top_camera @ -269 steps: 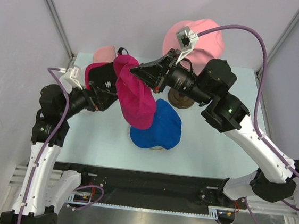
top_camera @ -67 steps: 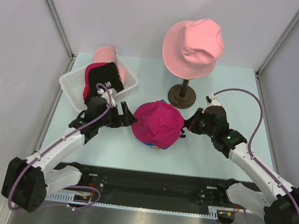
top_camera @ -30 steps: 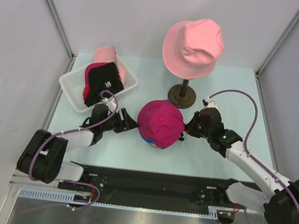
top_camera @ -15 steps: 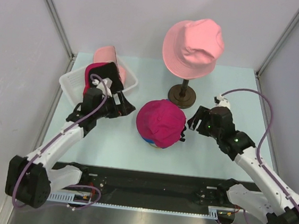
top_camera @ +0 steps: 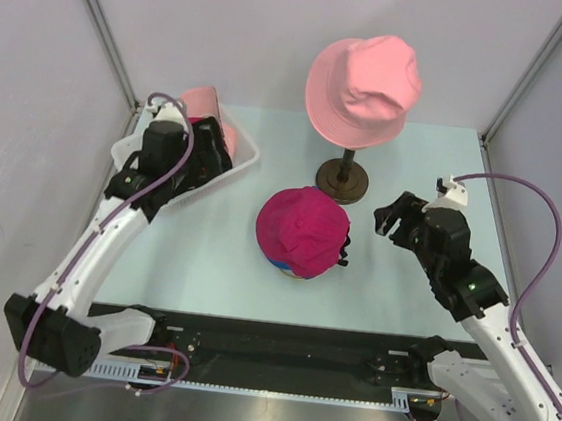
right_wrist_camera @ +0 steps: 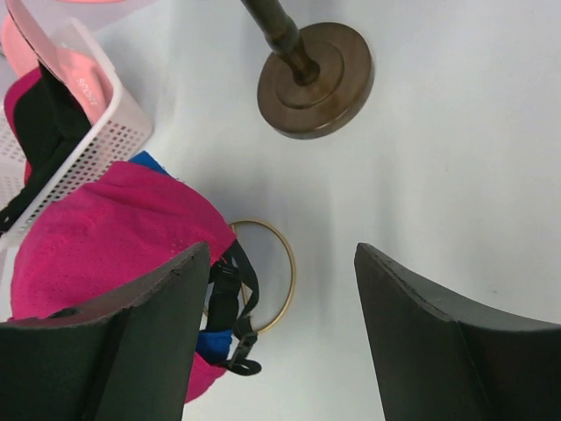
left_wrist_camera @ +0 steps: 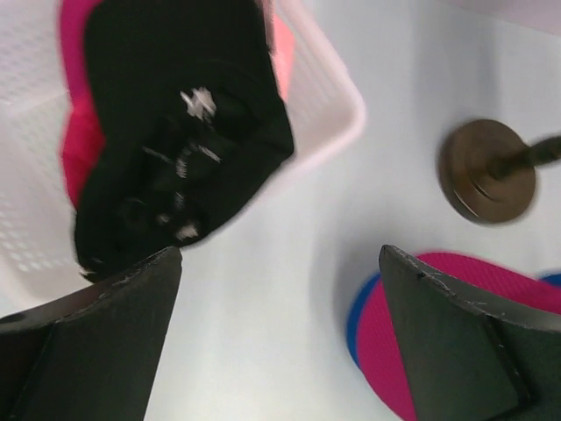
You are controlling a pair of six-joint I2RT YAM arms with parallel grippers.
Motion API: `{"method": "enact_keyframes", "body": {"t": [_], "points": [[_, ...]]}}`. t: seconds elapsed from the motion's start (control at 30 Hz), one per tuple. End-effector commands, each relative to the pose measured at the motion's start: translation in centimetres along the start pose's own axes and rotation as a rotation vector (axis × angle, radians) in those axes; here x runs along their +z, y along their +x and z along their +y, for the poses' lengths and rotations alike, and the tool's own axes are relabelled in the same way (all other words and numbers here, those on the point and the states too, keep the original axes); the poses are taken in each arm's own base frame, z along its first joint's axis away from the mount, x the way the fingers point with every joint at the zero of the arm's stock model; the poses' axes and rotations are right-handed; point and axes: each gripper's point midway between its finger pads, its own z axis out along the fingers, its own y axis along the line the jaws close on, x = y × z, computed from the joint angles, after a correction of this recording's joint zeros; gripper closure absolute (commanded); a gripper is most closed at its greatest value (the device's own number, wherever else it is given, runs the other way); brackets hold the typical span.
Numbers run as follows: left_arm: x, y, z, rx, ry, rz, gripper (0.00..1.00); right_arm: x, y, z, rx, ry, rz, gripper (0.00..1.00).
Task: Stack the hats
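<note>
stack: magenta cap (top_camera: 302, 233) sits on top of the blue cap (left_wrist_camera: 354, 320), dead centre of the table (top_camera: 418, 155). I only see a sliver of blue poking out from under it

bucket hat (top_camera: 366, 74): up on the stand (top_camera: 342, 182) at about 12 o'clock from the stack, well apart from it

basket (top_camera: 250, 152): at 10 o'clock, with a black cap (left_wrist_camera: 175, 132) lying in it, magenta showing at its edge

pink cap (top_camera: 200, 99): on the far side of the basket, around 11 o'clock. I can't tell if it's in the basket or just behind it

left gripper (left_wrist_camera: 276, 263): jaws spread wide, nothing between them, hanging over the near corner of the basket

right gripper (right_wrist_camera: 280, 250): jaws apart and holding nothing, just off the stack at 3 o'clock, not touching it. From its wrist cam I see the magenta cap's strap beside the left finger
</note>
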Motion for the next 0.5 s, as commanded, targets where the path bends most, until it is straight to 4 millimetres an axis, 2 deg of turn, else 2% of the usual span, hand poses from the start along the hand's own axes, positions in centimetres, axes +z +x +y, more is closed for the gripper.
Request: {"method": "enact_keyframes", "body": {"t": [0.0,0.07,0.13,0.2,0.23,0.3,0.33,0.47], "points": [[2.9,-1.8,2.9,0.13,-0.18,0.025,0.0,0.4,-1.5,1.4,0.062,-0.053,-0.079,0.28],[4.5,-1.8,2.9,0.157,-0.184,0.04,0.0,0.4,-1.5,1.6,0.075,-0.059,-0.081,0.27],[6.7,-0.8,3.2,0.179,-0.186,0.084,0.0,0.2,-1.7,1.8,0.07,-0.071,-0.089,0.27],[8.4,-0.6,2.4,0.181,-0.134,0.093,0.0,0.0,-2.0,2.0,0.044,-0.086,-0.103,0.26],[9.7,0.2,2.4,0.185,-0.124,0.121,0.0,0.0,-2.0,2.0,0.036,-0.085,-0.105,0.26],[11.0,-0.2,1.9,0.172,-0.102,0.106,0.0,-0.2,-2.5,1.9,0.015,-0.083,-0.122,0.26],[11.9,0.2,1.6,0.165,-0.081,0.123,0.0,-0.2,-2.5,1.9,0.009,-0.083,-0.126,0.26],[14.3,-1.0,0.1,0.132,-0.034,0.092,0.0,-0.1,-2.8,2.0,-0.003,-0.087,-0.137,0.26]]}}
